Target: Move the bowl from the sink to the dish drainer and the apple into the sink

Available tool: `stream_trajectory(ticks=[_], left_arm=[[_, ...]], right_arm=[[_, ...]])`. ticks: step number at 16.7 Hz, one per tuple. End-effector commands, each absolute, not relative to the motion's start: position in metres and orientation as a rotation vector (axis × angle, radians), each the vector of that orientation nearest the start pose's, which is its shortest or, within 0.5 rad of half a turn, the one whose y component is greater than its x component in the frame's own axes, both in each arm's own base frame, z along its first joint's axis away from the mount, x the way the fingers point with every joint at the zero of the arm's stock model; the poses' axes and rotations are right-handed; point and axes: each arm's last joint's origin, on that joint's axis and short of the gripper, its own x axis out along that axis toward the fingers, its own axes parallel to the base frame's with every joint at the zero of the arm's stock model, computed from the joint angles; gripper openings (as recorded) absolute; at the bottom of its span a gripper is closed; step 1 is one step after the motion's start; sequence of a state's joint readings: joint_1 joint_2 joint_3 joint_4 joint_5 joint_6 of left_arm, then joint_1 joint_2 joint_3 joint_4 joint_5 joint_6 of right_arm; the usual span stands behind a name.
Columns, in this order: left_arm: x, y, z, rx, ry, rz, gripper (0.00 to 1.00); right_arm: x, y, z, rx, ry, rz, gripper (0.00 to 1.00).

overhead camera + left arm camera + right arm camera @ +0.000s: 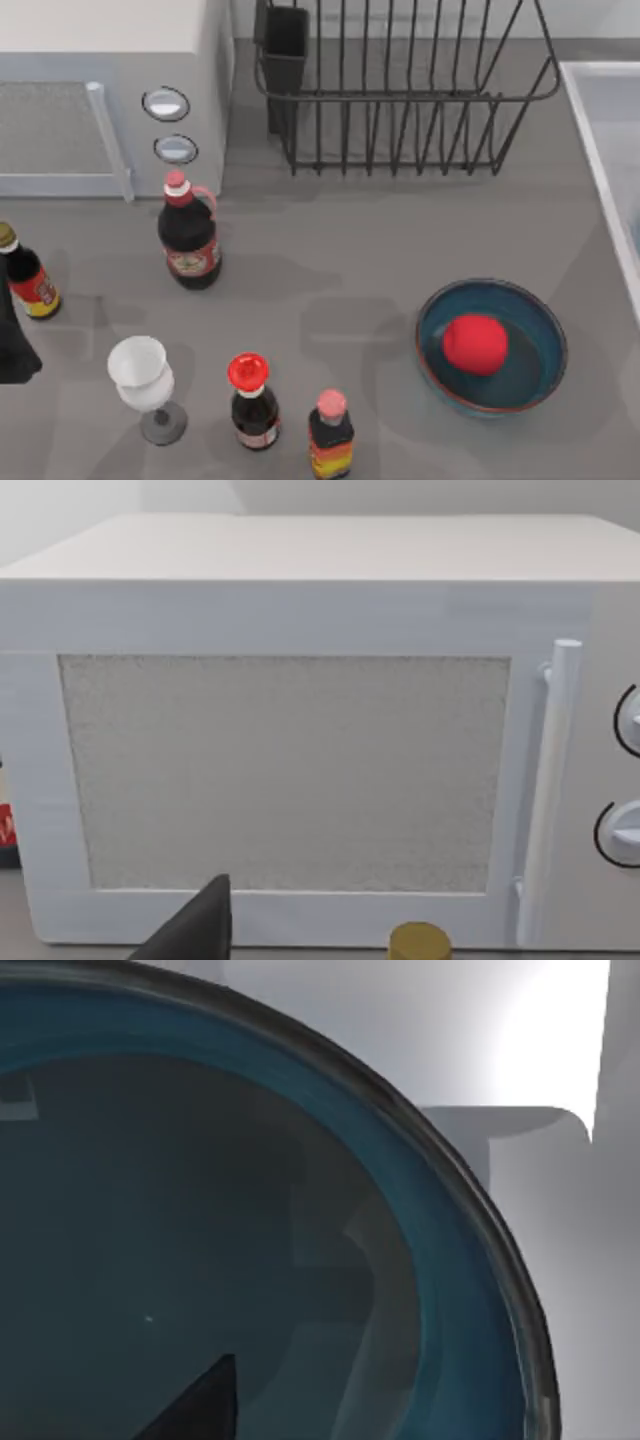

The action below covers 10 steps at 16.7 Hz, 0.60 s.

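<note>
A teal-blue bowl [300, 1210] with a dark rim lies close under my right gripper [200, 1410], inside the pale sink [520, 1050]. From above, the sink's light rim [600, 130] runs along the right edge of the table. A look-alike teal bowl [530, 340] stands on the grey counter left of the sink, and the red apple [475, 343] rests inside it. The black wire dish drainer [400, 100] stands at the back centre with its cutlery cup [285, 45] at its left corner. My left arm [12, 345] is parked at the table's left edge.
A white microwave [100, 80] fills the back left and faces the left wrist camera [300, 770]. In front of it stand a dark red-capped bottle [190, 235], a yellow-capped bottle [28, 275], a white wine glass [142, 380] and two small bottles [250, 400] [330, 435].
</note>
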State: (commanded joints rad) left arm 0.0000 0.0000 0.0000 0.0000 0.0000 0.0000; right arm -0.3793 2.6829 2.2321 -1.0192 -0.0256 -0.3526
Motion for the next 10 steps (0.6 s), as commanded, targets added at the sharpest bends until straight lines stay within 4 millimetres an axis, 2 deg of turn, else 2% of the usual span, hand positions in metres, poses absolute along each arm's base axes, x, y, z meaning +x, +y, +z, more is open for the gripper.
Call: stream_trajectory(ticks=[2, 6, 10], left_arm=[[0.1057, -0.0012, 0.1600, 0.000, 0.000, 0.000, 1.00], [0.1057, -0.0012, 0.1600, 0.000, 0.000, 0.000, 1.00], [0.1057, -0.0012, 0.1600, 0.000, 0.000, 0.000, 1.00]], right_arm=[[0.4848, -0.1846, 0.0496, 0.007, 1.470, -0.009, 1.00], [0.4847, -0.1845, 0.0484, 0.007, 1.471, -0.008, 1.00], [0.4847, -0.1845, 0.0484, 0.007, 1.471, -0.008, 0.70]])
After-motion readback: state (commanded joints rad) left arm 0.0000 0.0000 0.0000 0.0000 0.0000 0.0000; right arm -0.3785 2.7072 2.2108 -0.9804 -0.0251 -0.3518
